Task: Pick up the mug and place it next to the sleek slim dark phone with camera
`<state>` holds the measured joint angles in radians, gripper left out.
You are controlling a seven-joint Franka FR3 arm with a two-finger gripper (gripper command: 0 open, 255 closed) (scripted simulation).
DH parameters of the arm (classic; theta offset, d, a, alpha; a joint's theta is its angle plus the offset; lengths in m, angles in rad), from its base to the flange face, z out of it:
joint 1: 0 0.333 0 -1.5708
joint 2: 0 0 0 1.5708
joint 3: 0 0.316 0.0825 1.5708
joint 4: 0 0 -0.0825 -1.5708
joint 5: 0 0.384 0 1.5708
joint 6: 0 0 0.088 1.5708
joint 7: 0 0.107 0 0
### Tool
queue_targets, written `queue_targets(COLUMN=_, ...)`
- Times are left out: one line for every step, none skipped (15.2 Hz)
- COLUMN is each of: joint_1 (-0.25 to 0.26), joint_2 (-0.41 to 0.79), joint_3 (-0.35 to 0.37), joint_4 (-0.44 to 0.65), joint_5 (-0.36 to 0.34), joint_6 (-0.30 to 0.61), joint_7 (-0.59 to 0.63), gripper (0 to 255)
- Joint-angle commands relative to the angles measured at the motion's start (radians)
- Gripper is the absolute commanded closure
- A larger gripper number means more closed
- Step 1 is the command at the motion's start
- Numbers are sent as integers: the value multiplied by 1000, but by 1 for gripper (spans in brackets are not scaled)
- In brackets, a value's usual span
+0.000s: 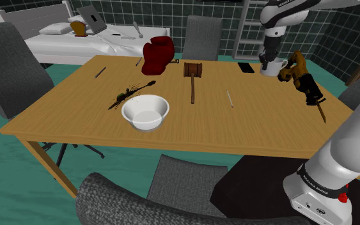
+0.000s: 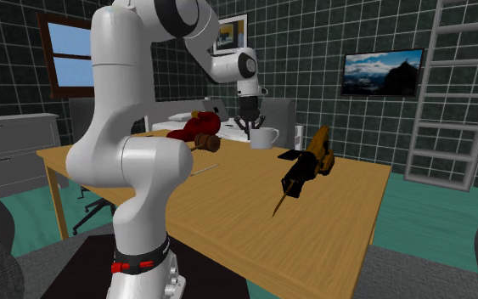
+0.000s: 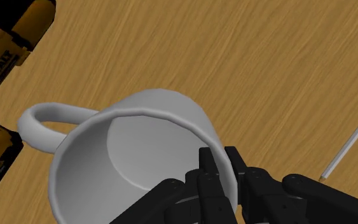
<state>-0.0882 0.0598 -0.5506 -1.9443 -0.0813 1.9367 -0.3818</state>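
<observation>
Hand (image 3: 222,164) pinching white mug (image 3: 139,137) rim, yellow power tool (image 3: 12,38) cut off at edge, dark phone (image 1: 246,66) nearby

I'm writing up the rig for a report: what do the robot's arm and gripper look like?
The glossy white arm has rounded, tubular segments with dark grey joints. A black band near its base carries small pale lettering, with red marks just below. The all-black gripper has two blocky jaws.
</observation>
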Motion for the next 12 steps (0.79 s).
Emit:
queue_targets(joint_1=-15, joint_2=87, joint_3=-6, joint_4=79, joint_5=48, joint_6=-1, joint_7=-37, gripper=255)
queue_targets(joint_1=-25, joint_2=135, joint_3=-6, joint_4=128, joint_5=74, joint_6=-9, joint_7=-55, gripper=255)
queue_targets(joint_1=-39, joint_2=182, joint_3=-4, joint_4=179, joint_5=100, joint_6=-19, joint_7=-71, gripper=255)
queue_targets(joint_1=-54, joint_2=229, joint_3=-1, joint_4=233, joint_5=124, joint_6=-30, joint_7=-86, gripper=255)
queue_targets(joint_1=-70, joint_2=276, joint_3=4, joint_4=289, joint_5=147, joint_6=-44, joint_7=-100, gripper=255)
queue_targets(joint_1=-88, joint_2=324, joint_3=9, joint_4=348, joint_5=170, joint_6=-60, joint_7=-112, gripper=255)
queue_targets(joint_1=-108, joint_2=372, joint_3=16, joint_4=410, joint_5=191, joint_6=-78, joint_7=-122, gripper=255)
queue_targets(joint_1=-129, joint_2=421, joint_3=22, joint_4=476, joint_5=211, joint_6=-98, joint_7=-131, gripper=255)
queue_targets(joint_1=-152, joint_2=472, joint_3=30, joint_4=546, joint_5=230, joint_6=-121, joint_7=-138, gripper=255)
queue_targets(joint_1=-176, joint_2=524, joint_3=38, joint_4=623, joint_5=248, joint_6=-147, joint_7=-143, gripper=255)
queue_targets(joint_1=-202, joint_2=578, joint_3=47, joint_4=706, joint_5=265, joint_6=-176, joint_7=-146, gripper=255)
queue_targets(joint_1=-231, joint_2=637, joint_3=57, joint_4=800, joint_5=282, joint_6=-210, joint_7=-147, gripper=255)
